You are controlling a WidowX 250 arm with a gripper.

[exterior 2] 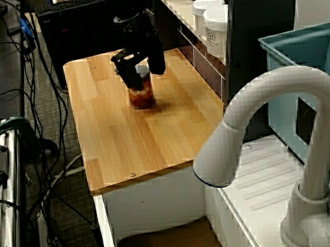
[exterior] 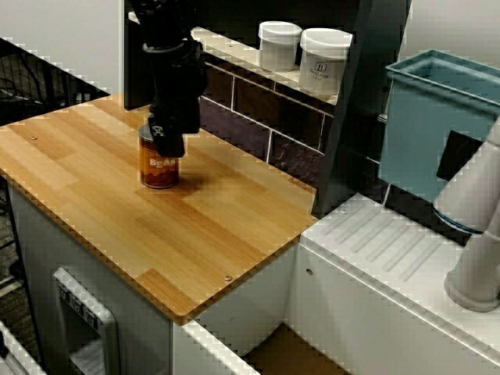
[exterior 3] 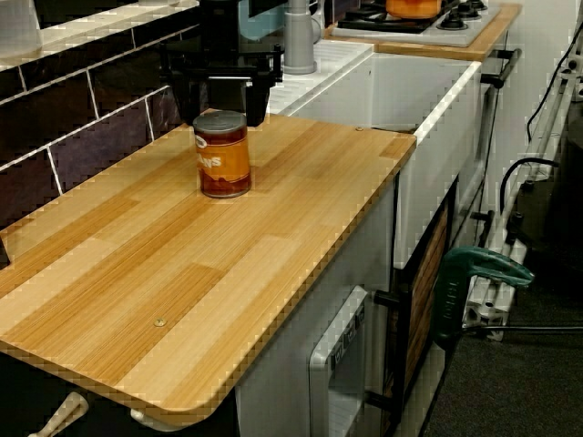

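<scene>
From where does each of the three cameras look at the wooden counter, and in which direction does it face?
View from the front: high before the wooden counter, facing down toward the tiled wall and shelf jars; arm and gripper over the can.
View from the sink: above the faucet, looking along the counter; gripper at the can top.
Low view from the counter's end: facing the sink and stove; open gripper by the can.
All share can, gripper and counter.

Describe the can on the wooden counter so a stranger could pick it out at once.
Start at the wooden counter. Near its middle, right by the black gripper, stands one upright can. It is the only thing on the wood: orange label, metal lid, unlike the two white jars on the shelf behind.
</scene>
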